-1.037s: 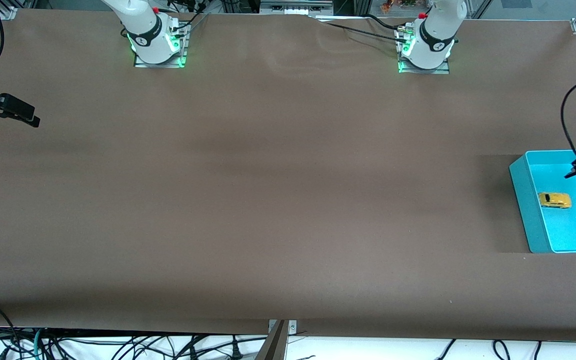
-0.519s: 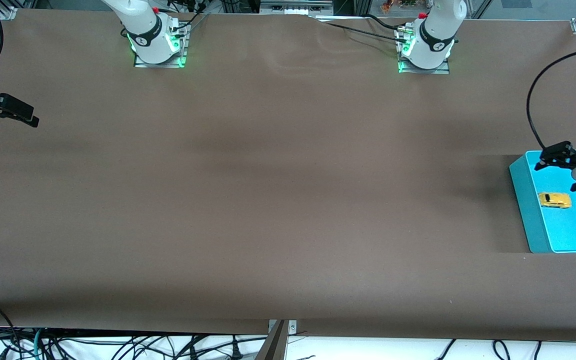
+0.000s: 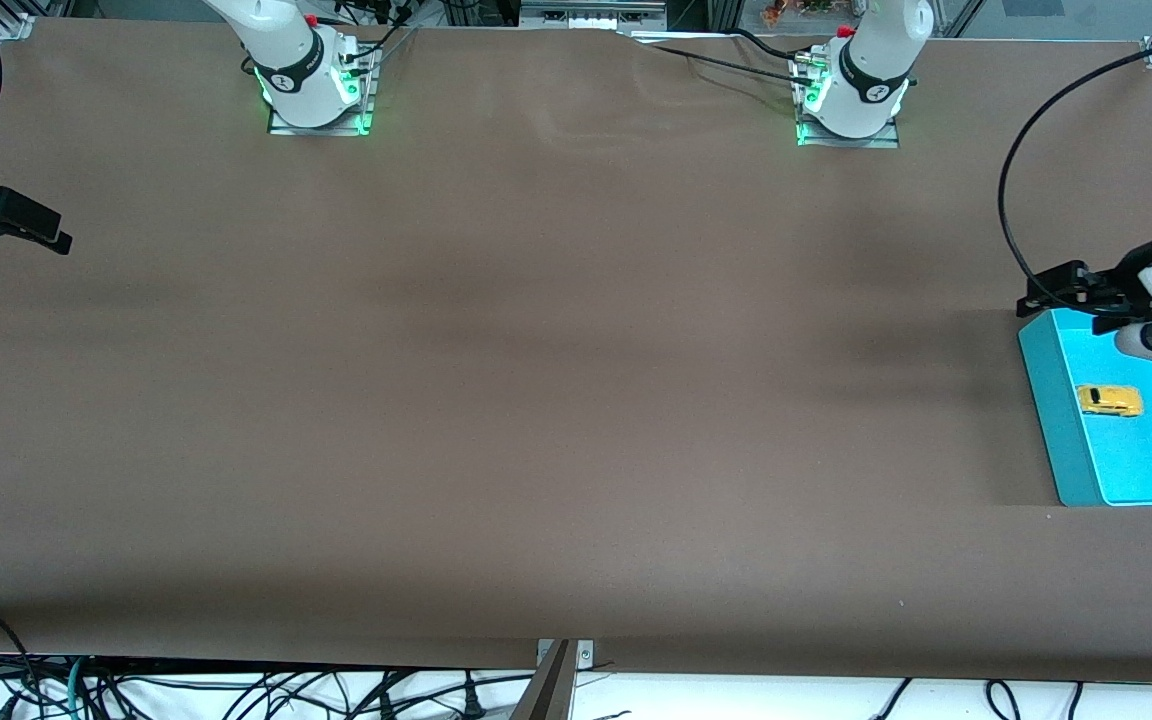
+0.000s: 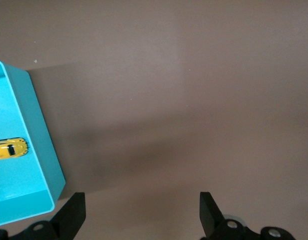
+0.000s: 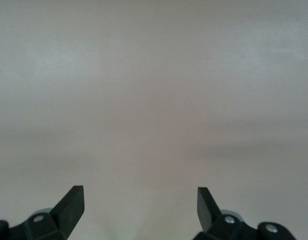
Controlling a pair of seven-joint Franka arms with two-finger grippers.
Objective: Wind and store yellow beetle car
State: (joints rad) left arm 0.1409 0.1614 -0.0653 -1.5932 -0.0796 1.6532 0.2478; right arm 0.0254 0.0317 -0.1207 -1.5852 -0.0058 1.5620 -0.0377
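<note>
Beetle car (image 3: pixel 1109 400) inside bin (image 3: pixel 1056 420)

no text or label can be read.

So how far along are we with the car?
Storing looks done: the car lies in the bin, free of both hands. Nothing is in hand; the left hand hangs open over the bin's edge, the right hand waits open. Winding can't be judged.

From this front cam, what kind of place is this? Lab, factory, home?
Most likely a robotics lab test bench. Two white arm bases with green lights are bolted onto a wide table covered in brown matte sheet, loose black cables hang along its edge, and the only props are a turquoise plastic bin holding a tiny yellow toy car.
</note>
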